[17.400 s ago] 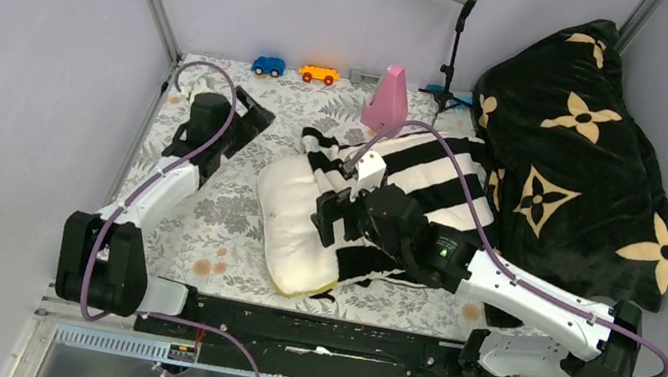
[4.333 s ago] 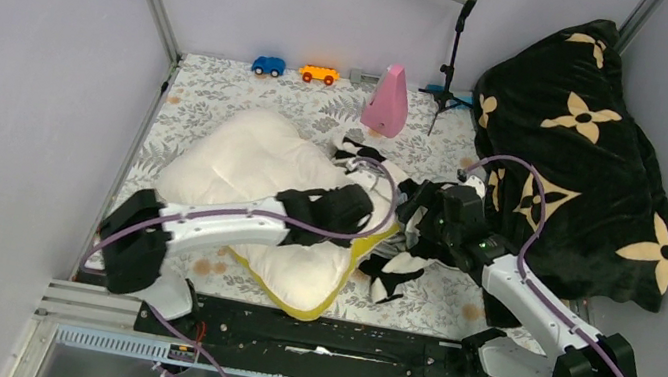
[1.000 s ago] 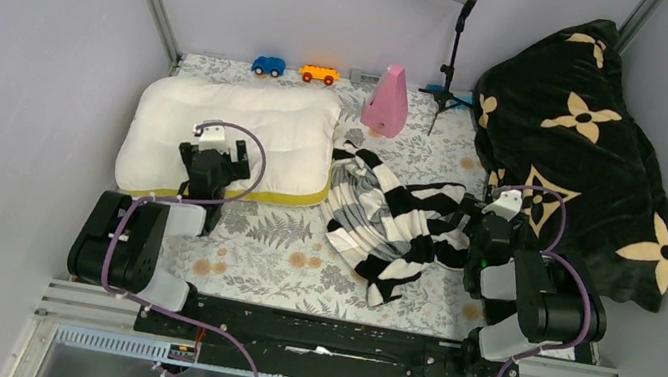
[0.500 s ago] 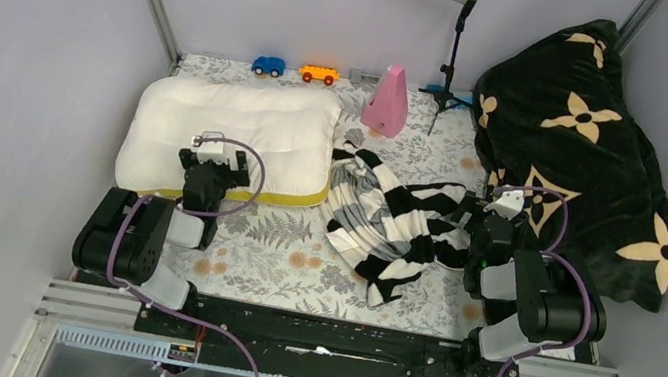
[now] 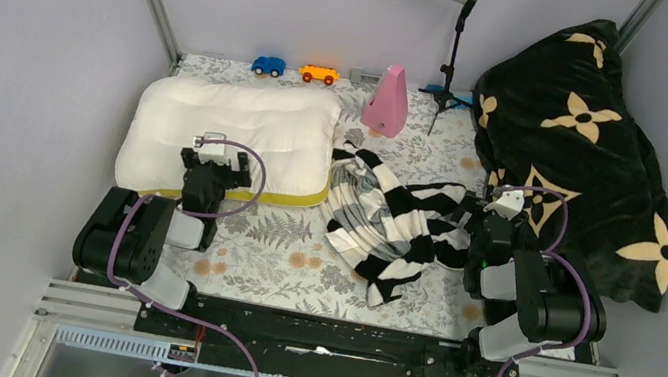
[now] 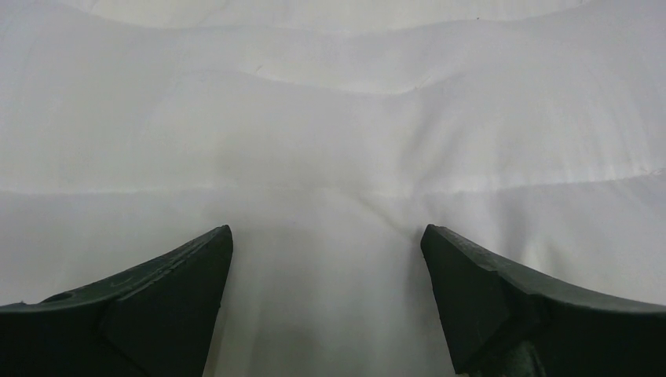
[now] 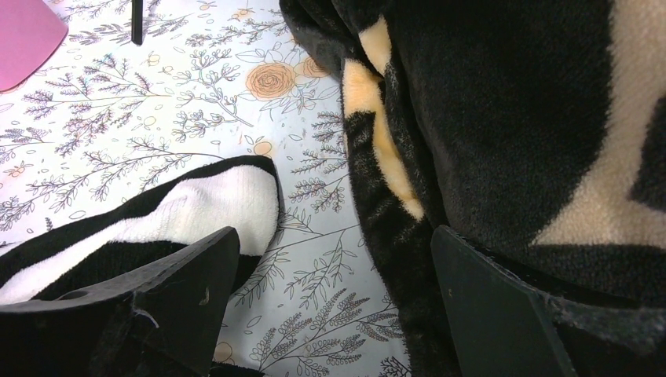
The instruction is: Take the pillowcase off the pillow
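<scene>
The cream-white quilted pillow (image 5: 249, 124) with its yellow edge band lies bare at the back left of the table. It fills the left wrist view (image 6: 330, 133). The black and cream striped pillowcase (image 5: 390, 223) lies crumpled in the middle, apart from the pillow; one end shows in the right wrist view (image 7: 196, 208). My left gripper (image 5: 211, 161) is open and empty just over the pillow's near edge, also seen in its own wrist view (image 6: 326, 236). My right gripper (image 5: 499, 210) is open and empty between the pillowcase and the blanket, also seen in its own wrist view (image 7: 334, 243).
A black plush blanket with tan flowers (image 5: 578, 156) is heaped at the right, its edge in the right wrist view (image 7: 503, 118). A pink cone (image 5: 386, 101), a microphone stand (image 5: 452, 55), a blue toy car (image 5: 268, 66) and an orange toy car (image 5: 319, 75) stand along the back.
Earlier the pillow was pulled out of the striped pillowcase and laid at the back left. Over the last second both arms have stayed folded back, the left gripper pulling slightly nearer before coming to rest. Nothing else moved.
</scene>
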Robot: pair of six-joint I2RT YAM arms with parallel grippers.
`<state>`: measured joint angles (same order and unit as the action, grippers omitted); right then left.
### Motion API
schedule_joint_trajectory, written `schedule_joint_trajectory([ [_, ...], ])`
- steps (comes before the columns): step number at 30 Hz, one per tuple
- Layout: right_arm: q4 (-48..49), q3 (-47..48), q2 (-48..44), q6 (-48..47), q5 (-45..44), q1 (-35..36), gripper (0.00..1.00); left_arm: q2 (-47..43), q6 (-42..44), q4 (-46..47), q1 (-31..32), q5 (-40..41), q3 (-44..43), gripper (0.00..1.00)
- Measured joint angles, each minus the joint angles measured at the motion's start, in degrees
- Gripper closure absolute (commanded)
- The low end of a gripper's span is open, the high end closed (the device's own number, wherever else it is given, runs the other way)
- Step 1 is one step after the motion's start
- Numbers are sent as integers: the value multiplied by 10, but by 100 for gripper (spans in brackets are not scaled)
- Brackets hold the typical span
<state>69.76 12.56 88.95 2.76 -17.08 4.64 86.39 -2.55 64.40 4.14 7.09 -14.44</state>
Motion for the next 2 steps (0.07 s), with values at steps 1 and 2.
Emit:
schedule_joint_trajectory([
  [1,0,0,0,0,0,0,1,0,0,0,0,-1,0,1],
  [2,0,0,0,0,0,0,1,0,0,0,-1,-3,0,1],
])
